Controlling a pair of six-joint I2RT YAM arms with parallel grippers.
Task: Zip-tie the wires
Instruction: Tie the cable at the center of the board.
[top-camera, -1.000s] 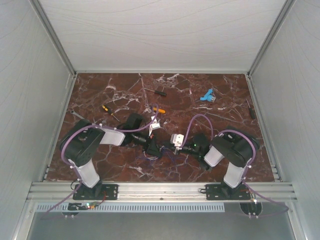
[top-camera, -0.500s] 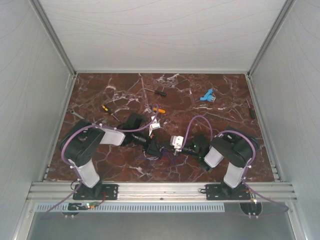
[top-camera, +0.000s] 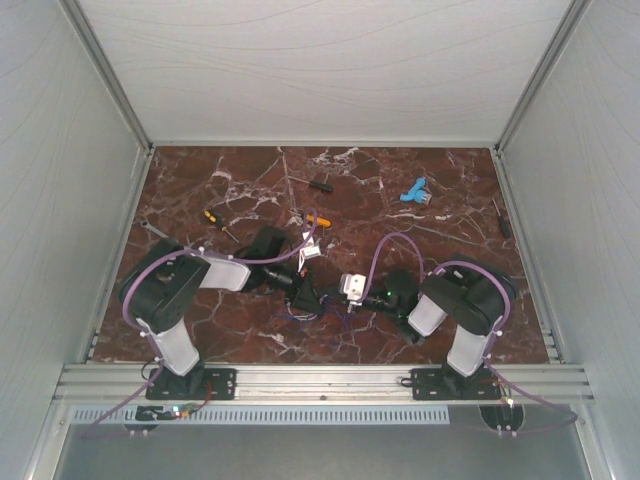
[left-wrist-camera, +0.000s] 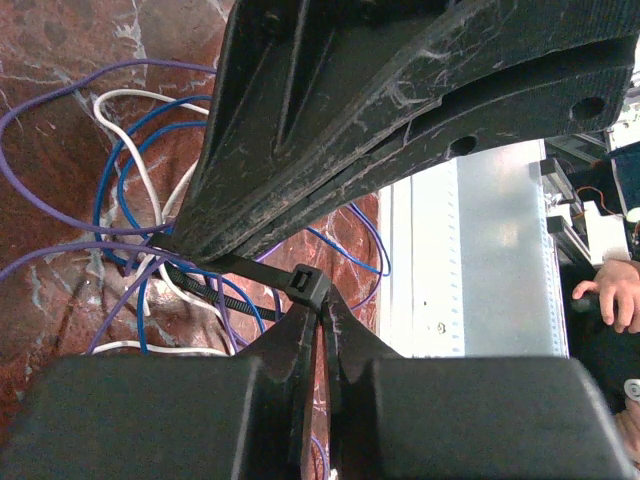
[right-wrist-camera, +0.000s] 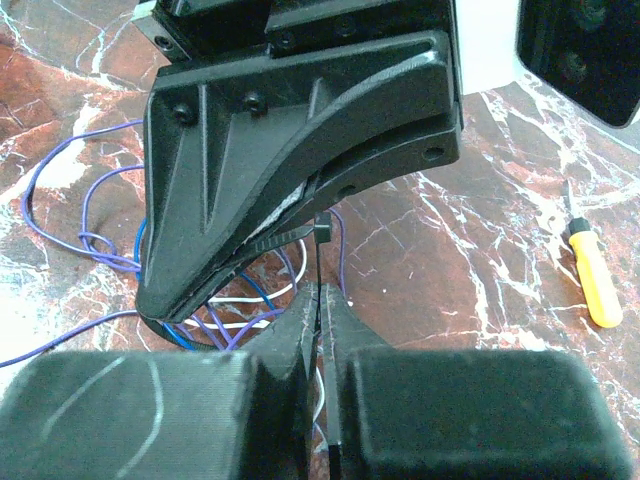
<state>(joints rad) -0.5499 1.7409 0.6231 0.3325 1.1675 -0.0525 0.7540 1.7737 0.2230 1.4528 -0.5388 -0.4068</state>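
Note:
The wires (left-wrist-camera: 120, 200) are thin blue, purple and white loops lying on the marble, small at table centre (top-camera: 303, 308) and also visible in the right wrist view (right-wrist-camera: 90, 240). A black zip tie (left-wrist-camera: 305, 285) loops around them. My left gripper (left-wrist-camera: 322, 303) is shut on the zip tie right at its square head. My right gripper (right-wrist-camera: 320, 290) is shut on the tie's thin tail, just below the head (right-wrist-camera: 323, 228). The two grippers meet tip to tip over the bundle (top-camera: 327, 296), each filling the top of the other's wrist view.
Orange-handled screwdrivers lie at the back left (top-camera: 213, 218) and centre. A black screwdriver (top-camera: 318, 184), a blue object (top-camera: 413, 191) and another tool (top-camera: 503, 218) lie further back. The aluminium rail (left-wrist-camera: 450, 260) runs along the near edge.
The right wrist has edged slightly toward the near left, closer to the left gripper. Both grippers stay shut on the zip tie.

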